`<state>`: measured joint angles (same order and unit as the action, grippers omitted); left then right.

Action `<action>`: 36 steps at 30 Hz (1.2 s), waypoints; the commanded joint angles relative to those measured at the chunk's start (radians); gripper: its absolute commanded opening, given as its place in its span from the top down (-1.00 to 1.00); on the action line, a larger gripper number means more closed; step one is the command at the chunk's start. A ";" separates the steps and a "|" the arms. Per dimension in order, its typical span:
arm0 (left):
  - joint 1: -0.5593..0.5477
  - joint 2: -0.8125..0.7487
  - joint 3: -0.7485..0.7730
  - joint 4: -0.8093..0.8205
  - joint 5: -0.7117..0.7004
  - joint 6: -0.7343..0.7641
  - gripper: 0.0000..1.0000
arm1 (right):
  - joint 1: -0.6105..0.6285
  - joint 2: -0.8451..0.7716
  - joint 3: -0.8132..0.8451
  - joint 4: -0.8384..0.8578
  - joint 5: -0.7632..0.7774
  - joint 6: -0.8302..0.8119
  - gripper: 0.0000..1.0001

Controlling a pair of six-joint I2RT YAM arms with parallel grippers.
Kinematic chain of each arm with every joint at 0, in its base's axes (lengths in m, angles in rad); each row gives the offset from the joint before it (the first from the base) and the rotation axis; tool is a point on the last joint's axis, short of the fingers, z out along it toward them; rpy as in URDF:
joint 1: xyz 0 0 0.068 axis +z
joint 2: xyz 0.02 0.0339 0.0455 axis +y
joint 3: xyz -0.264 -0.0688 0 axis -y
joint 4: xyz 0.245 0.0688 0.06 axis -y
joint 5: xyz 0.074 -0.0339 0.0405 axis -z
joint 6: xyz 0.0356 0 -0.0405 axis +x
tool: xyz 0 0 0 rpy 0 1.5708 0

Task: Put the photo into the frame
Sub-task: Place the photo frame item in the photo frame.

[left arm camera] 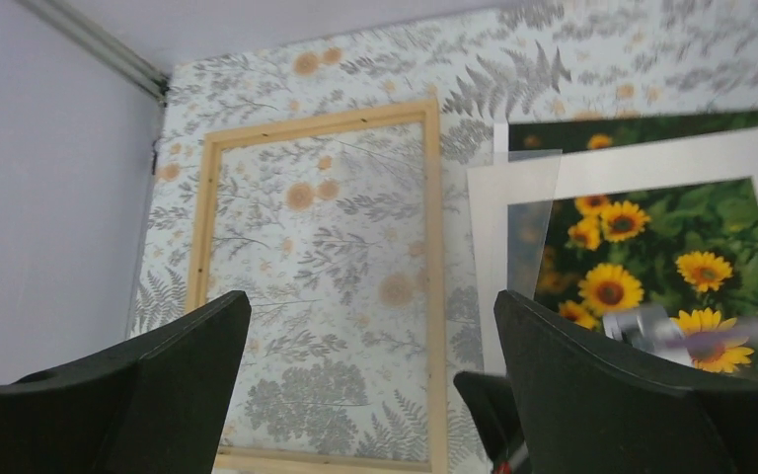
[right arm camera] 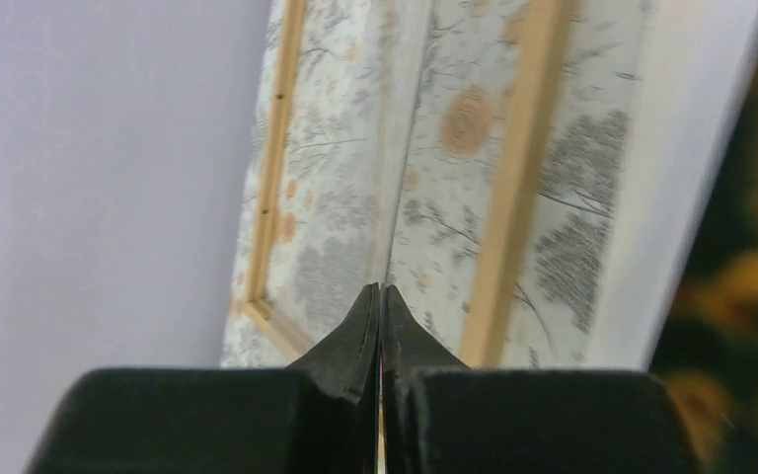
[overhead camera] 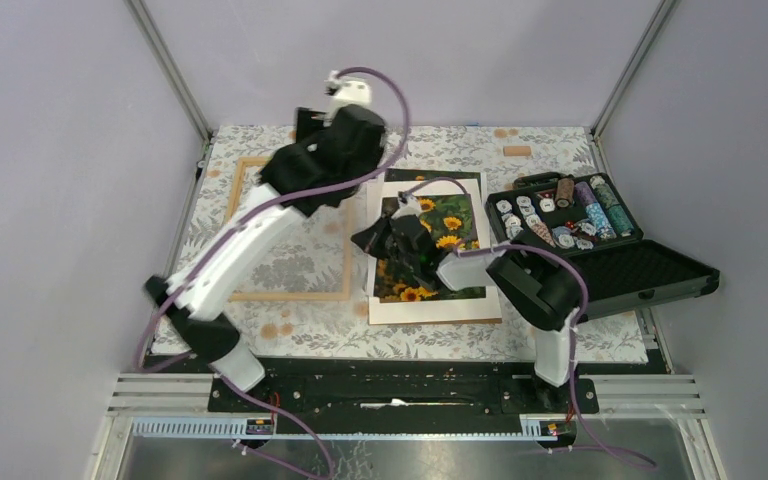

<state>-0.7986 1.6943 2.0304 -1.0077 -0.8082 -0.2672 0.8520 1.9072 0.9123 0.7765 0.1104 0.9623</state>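
Observation:
The wooden frame [overhead camera: 345, 240] [left arm camera: 432, 257] lies flat on the left of the patterned table, and the cloth shows through it. To its right lies the sunflower photo [overhead camera: 450, 235] [left arm camera: 671, 247], under a white mat [overhead camera: 430, 306]. My right gripper [overhead camera: 382, 238] [right arm camera: 382, 288] is at the photo's left edge, shut on a thin clear sheet [left arm camera: 530, 212]. The sheet stands tilted up over the mat and shows edge-on in the right wrist view. My left gripper [left arm camera: 370, 336] hangs high above the frame, open, with nothing between its fingers [left arm camera: 592, 385].
An open black case [overhead camera: 610, 265] holding several poker chips stands at the right, close to the right arm. A brown backing board [overhead camera: 440, 322] shows under the mat. A small wooden piece [overhead camera: 517, 151] lies at the back right. Grey walls stand close on both sides.

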 commanded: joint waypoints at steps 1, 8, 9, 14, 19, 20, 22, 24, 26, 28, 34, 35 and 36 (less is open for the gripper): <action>0.004 -0.168 -0.104 -0.051 -0.058 -0.065 -0.97 | -0.056 0.119 0.178 0.052 -0.364 0.076 1.00; 0.004 -0.318 -0.196 -0.025 -0.086 -0.084 -0.97 | -0.102 0.326 0.392 0.146 -0.609 0.110 1.00; 0.004 -0.322 -0.204 -0.026 -0.094 -0.082 -0.98 | -0.109 0.346 0.415 0.157 -0.624 0.111 1.00; 0.004 -0.326 -0.237 -0.031 -0.109 -0.107 -0.97 | -0.137 0.440 0.513 0.165 -0.640 0.113 1.00; 0.004 -0.312 -0.255 -0.018 -0.120 -0.099 -0.97 | -0.140 0.482 0.547 0.165 -0.640 0.113 1.00; 0.004 -0.311 -0.259 -0.012 -0.124 -0.093 -0.97 | -0.140 0.479 0.531 0.165 -0.640 0.113 1.00; 0.004 -0.312 -0.268 0.007 -0.127 -0.075 -0.97 | -0.140 0.433 0.458 0.165 -0.640 0.113 1.00; 0.004 -0.308 -0.277 0.022 -0.131 -0.061 -0.97 | -0.141 0.402 0.413 0.165 -0.640 0.113 1.00; 0.004 -0.301 -0.281 0.029 -0.133 -0.058 -0.97 | -0.141 0.403 0.429 0.165 -0.640 0.113 1.00; 0.004 -0.297 -0.286 0.033 -0.131 -0.055 -0.97 | -0.140 0.421 0.460 0.165 -0.640 0.113 1.00; 0.004 -0.315 -0.323 0.047 -0.133 -0.063 -0.97 | -0.139 0.416 0.427 0.165 -0.640 0.113 1.00; 0.004 -0.318 -0.329 0.051 -0.132 -0.062 -0.97 | -0.139 0.400 0.404 0.165 -0.640 0.113 1.00; 0.004 -0.319 -0.336 0.054 -0.134 -0.059 -0.97 | -0.139 0.385 0.381 0.165 -0.640 0.113 1.00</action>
<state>-0.7963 1.3960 1.7142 -1.0008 -0.9150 -0.3367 0.7113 2.3699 1.3460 0.8951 -0.5129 1.0752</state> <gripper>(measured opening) 0.987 0.017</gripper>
